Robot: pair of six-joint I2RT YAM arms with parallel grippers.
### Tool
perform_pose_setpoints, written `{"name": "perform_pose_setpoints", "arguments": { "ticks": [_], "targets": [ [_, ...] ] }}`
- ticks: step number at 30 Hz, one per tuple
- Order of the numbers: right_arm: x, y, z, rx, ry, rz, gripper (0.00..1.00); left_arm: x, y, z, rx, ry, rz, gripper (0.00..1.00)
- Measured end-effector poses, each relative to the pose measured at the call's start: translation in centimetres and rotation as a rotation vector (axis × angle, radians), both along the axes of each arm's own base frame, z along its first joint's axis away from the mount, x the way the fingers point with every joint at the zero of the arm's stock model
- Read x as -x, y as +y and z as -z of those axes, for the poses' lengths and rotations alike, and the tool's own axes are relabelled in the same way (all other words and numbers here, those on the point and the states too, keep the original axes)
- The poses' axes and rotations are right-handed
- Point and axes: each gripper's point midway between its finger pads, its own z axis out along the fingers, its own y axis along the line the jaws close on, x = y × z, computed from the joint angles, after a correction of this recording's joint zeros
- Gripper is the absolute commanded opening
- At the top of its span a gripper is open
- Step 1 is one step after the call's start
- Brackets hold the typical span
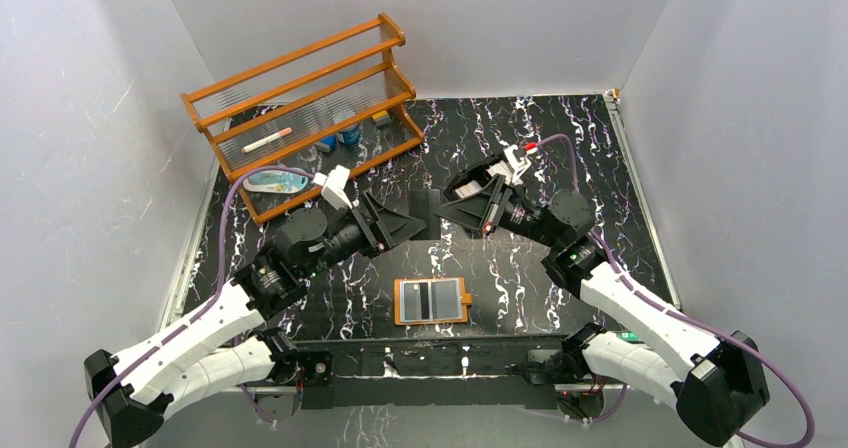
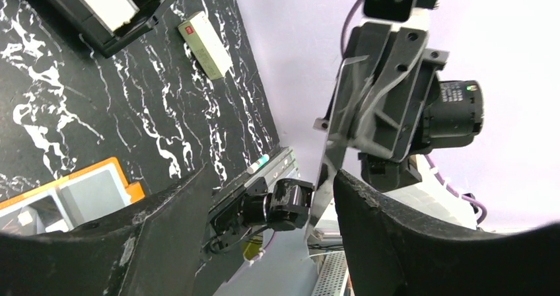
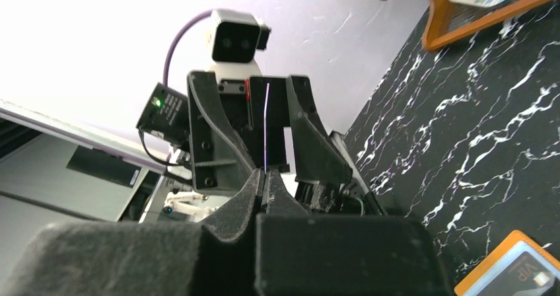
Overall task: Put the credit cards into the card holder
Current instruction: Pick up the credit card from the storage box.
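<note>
My right gripper (image 3: 266, 175) is shut on a thin credit card (image 3: 266, 121), seen edge-on and held in the air above the table. My left gripper (image 2: 272, 177) faces it, open, and the card (image 2: 321, 184) stands between its fingers, close to one of them and not clamped. In the top view the left gripper (image 1: 405, 226) and the right gripper (image 1: 452, 204) meet above the table's middle. The orange-tan card holder (image 1: 431, 300) lies open and flat near the front edge, its clear sleeves up. It also shows in the left wrist view (image 2: 72, 193) and the right wrist view (image 3: 515, 269).
A black tray (image 2: 105, 8) with white cards lies under the right gripper, with a cream box with a red mark (image 2: 205, 45) beside it. An orange wooden rack (image 1: 300, 98) with small items stands at the back left. A marker (image 2: 259, 164) lies by the table rail.
</note>
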Motion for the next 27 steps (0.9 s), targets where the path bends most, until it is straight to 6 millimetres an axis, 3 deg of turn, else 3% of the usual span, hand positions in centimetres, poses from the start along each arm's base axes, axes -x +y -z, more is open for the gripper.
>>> {"name": "perform_pose_setpoints", "arguments": {
  "ticks": [5,13,16,20,22,27],
  "targets": [
    [1.3,0.6,0.7,0.0,0.022,-0.052,0.0,-0.3,-0.3,-1.6,0.019,-0.039,0.004,0.55],
    [1.9,0.6,1.8,0.016,0.04,-0.069,0.0,-0.3,-0.4,-2.4,0.044,-0.064,0.007,0.02],
    [2.0,0.5,2.1,0.031,0.046,-0.067,0.07,-0.2,-0.5,-2.7,0.051,-0.069,0.014,0.0],
    [2.0,0.3,3.0,0.072,0.052,-0.044,0.33,-0.1,-0.6,-2.2,0.036,-0.058,0.021,0.0],
    [1.9,0.0,3.9,0.114,0.059,-0.018,0.41,-0.1,-0.5,-1.6,0.015,-0.049,0.022,0.0],
    [1.0,-1.4,5.5,0.233,0.056,0.082,0.49,-0.1,0.0,0.5,-0.053,-0.01,0.007,0.0]
  ]
}}
